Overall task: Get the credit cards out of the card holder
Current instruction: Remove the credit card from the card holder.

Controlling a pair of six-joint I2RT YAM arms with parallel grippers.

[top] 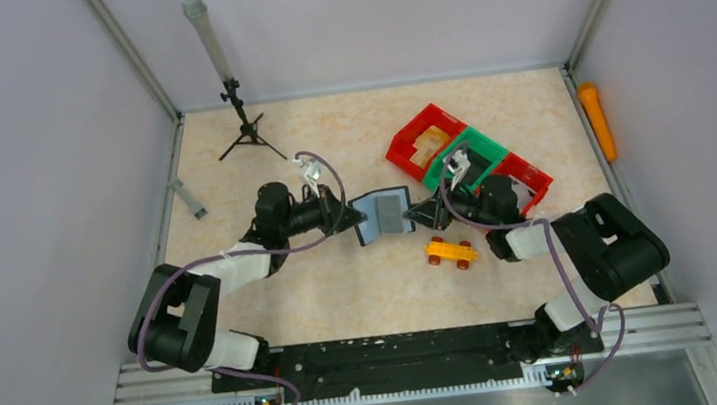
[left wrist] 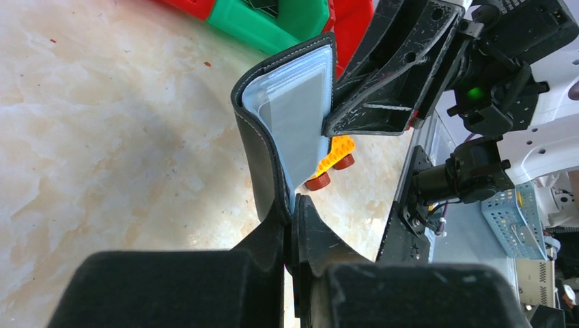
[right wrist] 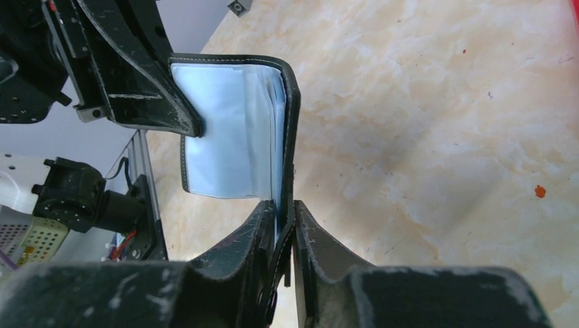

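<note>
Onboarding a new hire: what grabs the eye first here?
The small black card holder, spread open mid-table, pinched between the left arm's fingers and the right arm's fingers. Beyond it to the right sit red and green plastic bins; nearer the bases, a yellow-orange toy brick car.

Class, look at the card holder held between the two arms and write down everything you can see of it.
The card holder is a black, leather-looking case with pale stitching along its edges. It is open like a book, showing pale, glossy plastic sleeves inside. The left end effector pinches one flap's edge and the right end effector pinches the other, so it hangs between them, apparently raised off the table. No card is clearly visible.
</note>
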